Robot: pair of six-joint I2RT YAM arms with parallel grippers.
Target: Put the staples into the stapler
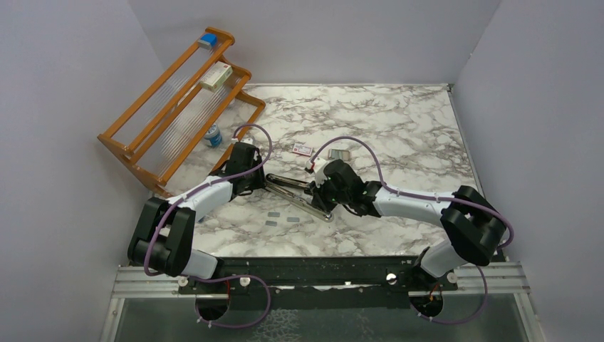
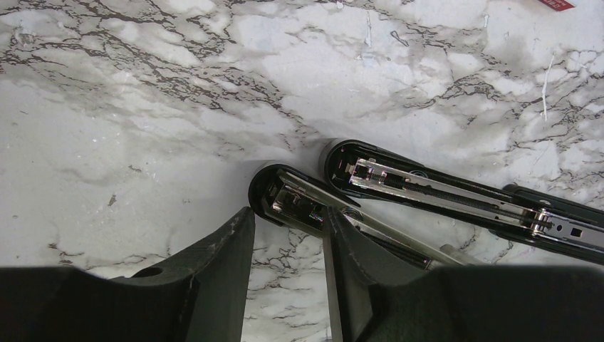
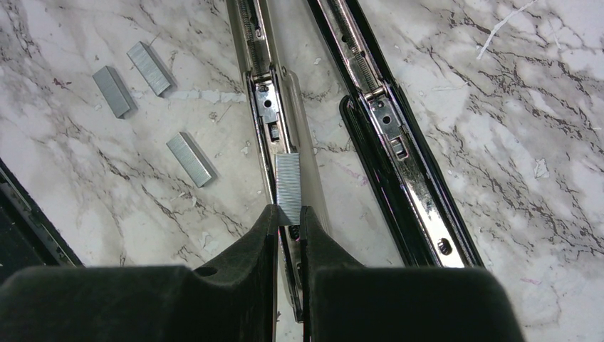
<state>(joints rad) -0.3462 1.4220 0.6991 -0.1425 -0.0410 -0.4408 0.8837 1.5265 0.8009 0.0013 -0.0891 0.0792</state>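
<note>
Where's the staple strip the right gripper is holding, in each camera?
Top external: hidden under the right gripper at the stapler, centre.
Left wrist: not in view.
Right wrist: held strip at centre, pinched above the fingertips, over the open rail.
Shared landmark: the stapler's two splayed halves.

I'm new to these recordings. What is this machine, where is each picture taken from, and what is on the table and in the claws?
Two robot arms are bolted at the near edge of a marble-patterned table. One picture looks down from above; the other two come from cameras on each wrist. The slim black stapler lies swung open, its shiny rail showing. The left gripper straddles the stapler's front end. The right gripper pinches a grey strip of staples over the rail. Three spare staple strips lie loose beside it. An orange wooden rack stands at the far left.
</note>
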